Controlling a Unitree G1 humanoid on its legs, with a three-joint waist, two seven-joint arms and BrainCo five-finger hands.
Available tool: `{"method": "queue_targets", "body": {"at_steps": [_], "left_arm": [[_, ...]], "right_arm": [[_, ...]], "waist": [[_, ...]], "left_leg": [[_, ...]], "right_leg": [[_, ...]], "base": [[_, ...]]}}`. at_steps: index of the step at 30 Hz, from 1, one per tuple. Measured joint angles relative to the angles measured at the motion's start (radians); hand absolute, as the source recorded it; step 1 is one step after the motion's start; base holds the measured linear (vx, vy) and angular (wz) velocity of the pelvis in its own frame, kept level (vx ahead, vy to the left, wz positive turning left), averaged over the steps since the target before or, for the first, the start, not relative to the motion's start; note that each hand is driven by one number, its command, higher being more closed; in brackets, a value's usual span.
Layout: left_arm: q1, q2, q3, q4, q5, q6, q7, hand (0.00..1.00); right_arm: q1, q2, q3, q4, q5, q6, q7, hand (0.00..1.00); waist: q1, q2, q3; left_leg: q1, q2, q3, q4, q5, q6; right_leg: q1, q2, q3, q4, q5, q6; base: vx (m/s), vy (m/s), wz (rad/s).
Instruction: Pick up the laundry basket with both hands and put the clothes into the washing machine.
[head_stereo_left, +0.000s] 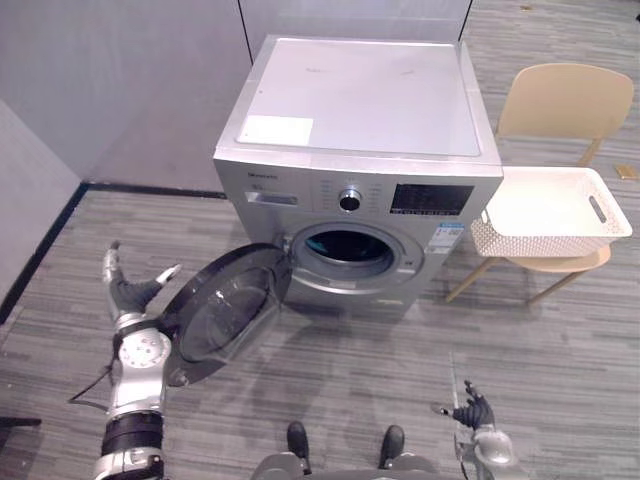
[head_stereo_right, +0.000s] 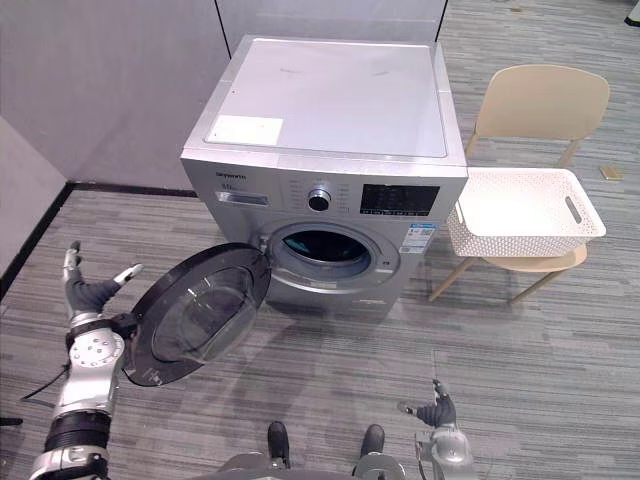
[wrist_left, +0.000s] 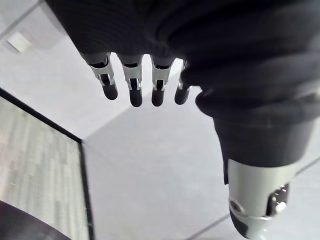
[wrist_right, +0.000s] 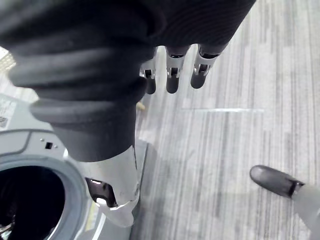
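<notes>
Left hand (head_stereo_left: 128, 292): lower left of frame, fingers spread apart, holding nothing, just beside the door's edge.
Door (head_stereo_left: 225, 310): left of centre, swung wide open.
Washer (head_stereo_left: 360, 100): centre of frame. The drum mouth (head_stereo_left: 348, 250) is dark and unobstructed.
Right hand (head_stereo_left: 473, 410): bottom edge, right of centre, fingers loose and apart, empty, well apart from the basket.
Basket (head_stereo_left: 530, 244): right of frame, on the chair (head_stereo_left: 565, 100) seat, just beside the washer. It looks empty inside.
Handling (judgement): perforated plastic, probably light and fairly stiff, though it may flex or tip if lifted unevenly.
Hold (judgement): slot handle (head_stereo_left: 597, 208) in the right end and the opposite short end, one hand each, kept level.
</notes>
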Motion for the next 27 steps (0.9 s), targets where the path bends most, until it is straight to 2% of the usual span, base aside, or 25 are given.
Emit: {"method": "queue_targets", "body": {"at_steps": [4,6,8,11,13,15,20,23,27], "left_arm": [[-0.016,0.073,0.023,0.211,-0.052,0.024,-0.005,0.0],[-0.043,0.075,0.023,0.263,-0.069,0.025,-0.017,0.0],[-0.075,0.079,0.023,0.308,-0.077,0.026,-0.046,0.0],[-0.1,0.078,0.018,0.31,-0.077,0.025,-0.064,0.0],[-0.119,0.05,0.014,0.31,-0.077,0.023,-0.058,0.0],[-0.114,0.038,0.007,0.309,-0.077,0.023,-0.046,0.0],[-0.058,-0.068,-0.055,0.203,-0.075,0.007,-0.04,0.0],[0.015,-0.122,-0.124,0.123,-0.072,-0.004,-0.041,0.0],[0.112,-0.223,-0.278,0.026,-0.053,-0.003,-0.067,0.0]], "right_arm": [[-0.04,0.005,0.027,-0.03,0.001,-0.003,-0.003,0.0],[-0.042,0.005,0.041,-0.051,0.001,-0.003,-0.004,0.0],[-0.052,0.008,0.074,-0.075,0.011,-0.01,-0.003,0.0],[-0.058,0.024,0.089,-0.1,0.023,-0.025,-0.003,0.0],[-0.059,0.026,0.098,-0.102,0.031,-0.032,-0.003,0.0],[-0.06,0.026,0.114,-0.102,0.031,-0.039,-0.003,0.0],[-0.065,0.028,0.12,-0.103,0.029,-0.041,-0.003,0.0],[-0.069,0.03,0.124,-0.103,0.02,-0.04,-0.004,0.0],[-0.058,0.053,0.118,-0.102,-0.003,-0.037,-0.006,0.0]], "waist": [[0.002,-0.042,0.035],[0.003,-0.052,0.051],[0.002,-0.07,0.093],[0.003,-0.099,0.119],[0.003,-0.105,0.126],[0.009,-0.103,0.128],[0.028,-0.078,0.139],[0.032,-0.073,0.137],[0.047,-0.064,0.121]], "left_leg": [[-0.042,0.009,0.029,0.025,0.0,0.0],[-0.055,0.01,0.033,0.032,0.0,0.0],[-0.06,0.016,0.038,0.044,-0.002,-0.001],[-0.093,0.031,0.043,0.061,-0.003,-0.003],[-0.106,0.039,0.042,0.072,-0.006,-0.008],[-0.108,0.043,0.039,0.083,-0.011,-0.013],[-0.11,0.039,0.014,0.082,-0.01,-0.013],[-0.11,0.026,-0.005,0.081,-0.009,-0.012],[-0.091,0.002,-0.02,0.056,0.003,0.006]], "right_leg": [[-0.042,0.007,0.033,-0.004,0.019,-0.004],[-0.054,0.007,0.038,-0.004,0.024,-0.002],[-0.056,0.01,0.043,-0.004,0.027,-0.003],[-0.086,0.021,0.049,-0.003,0.033,-0.007],[-0.091,0.027,0.047,-0.003,0.033,-0.008],[-0.09,0.03,0.048,-0.003,0.033,-0.007],[-0.084,0.022,0.03,0.002,0.029,-0.003],[-0.081,0.011,0.016,0.02,0.021,0.008],[-0.061,-0.016,-0.003,0.019,0.02,0.009]], "base": [[-0.01,-0.013,-0.23],[0.02,-0.003,-0.08],[0.01,-0.004,-0.08],[0.01,-0.029,-0.11],[0.01,-0.017,-0.01],[0.0,0.0,0.0],[-0.01,0.013,0.12],[-0.01,0.06,0.22],[0.01,0.076,0.16]]}}
